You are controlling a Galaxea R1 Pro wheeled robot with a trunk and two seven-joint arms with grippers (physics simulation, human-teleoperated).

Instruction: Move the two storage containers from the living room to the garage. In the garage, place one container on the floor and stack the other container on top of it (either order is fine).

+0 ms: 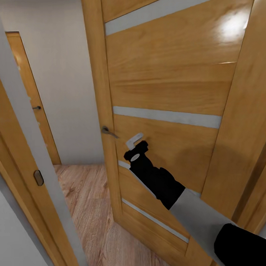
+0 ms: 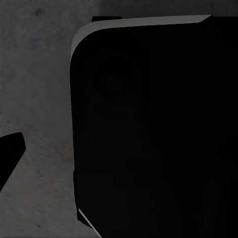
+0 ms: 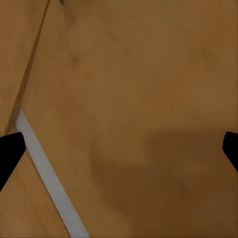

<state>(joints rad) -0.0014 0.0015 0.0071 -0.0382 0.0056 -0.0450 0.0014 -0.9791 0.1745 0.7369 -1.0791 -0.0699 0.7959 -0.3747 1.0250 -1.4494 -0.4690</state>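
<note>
The storage containers are out of view. My right gripper (image 1: 134, 141) is stretched out on its black and grey arm to the orange-brown wooden door (image 1: 165, 82), just right of the metal lever handle (image 1: 108, 130). In the right wrist view its two dark fingertips (image 3: 10, 151) stand far apart, open and empty, facing the door panel (image 3: 139, 99) at close range. A dark fingertip (image 2: 11, 151) of my left gripper hangs over dark grey concrete floor (image 2: 34, 74), with nothing held.
The door stands partly open onto a hallway with light wood-plank flooring (image 1: 89, 203), a white wall (image 1: 66, 81) and another wooden door (image 1: 32, 102) at the back left. A door frame (image 1: 18, 152) is close on the left. A black rounded body (image 2: 148, 139) looms beside the left gripper.
</note>
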